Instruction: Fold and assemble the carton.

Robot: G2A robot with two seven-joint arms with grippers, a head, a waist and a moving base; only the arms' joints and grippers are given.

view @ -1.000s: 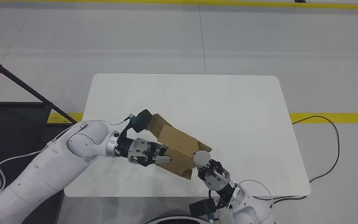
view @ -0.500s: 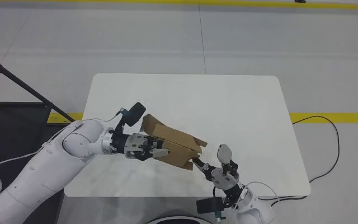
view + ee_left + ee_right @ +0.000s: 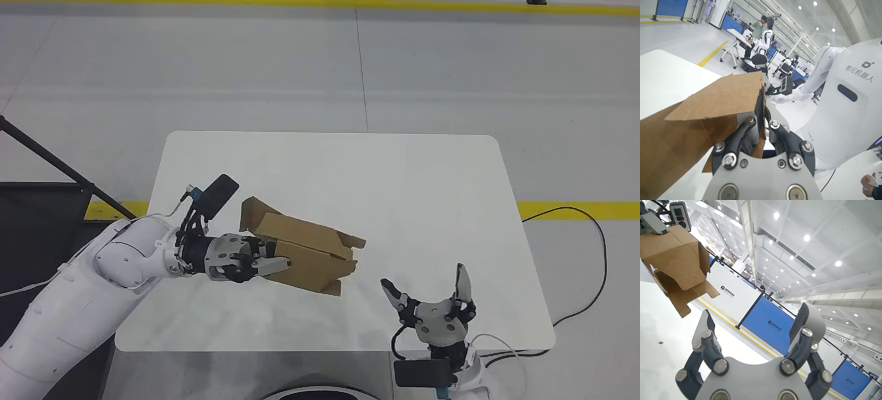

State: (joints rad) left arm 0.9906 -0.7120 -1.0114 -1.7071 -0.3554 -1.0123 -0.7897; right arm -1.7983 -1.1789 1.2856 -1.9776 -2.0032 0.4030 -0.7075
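My left gripper (image 3: 762, 121) was clamped on 1 wall of the carton (image 3: 305, 255), the cardboard edge pinched between its 2 fingers at the carton's end nearest my left arm. The carton looked raised off the table (image 3: 420, 180), though I could not be sure its low corner was not touching. Its long axis ran away from that grip, and the far end, open with loose flaps (image 3: 696, 291) hanging, faced my right gripper (image 3: 425, 285). That gripper stood well apart from the carton, beyond the open end and nearer my body, its 2 fingers spread wide and holding nothing. I judged the next fold belonged to the right arm. It was the free one, the flaps lay on its side of the carton, and it would have to come in along the carton's long axis.
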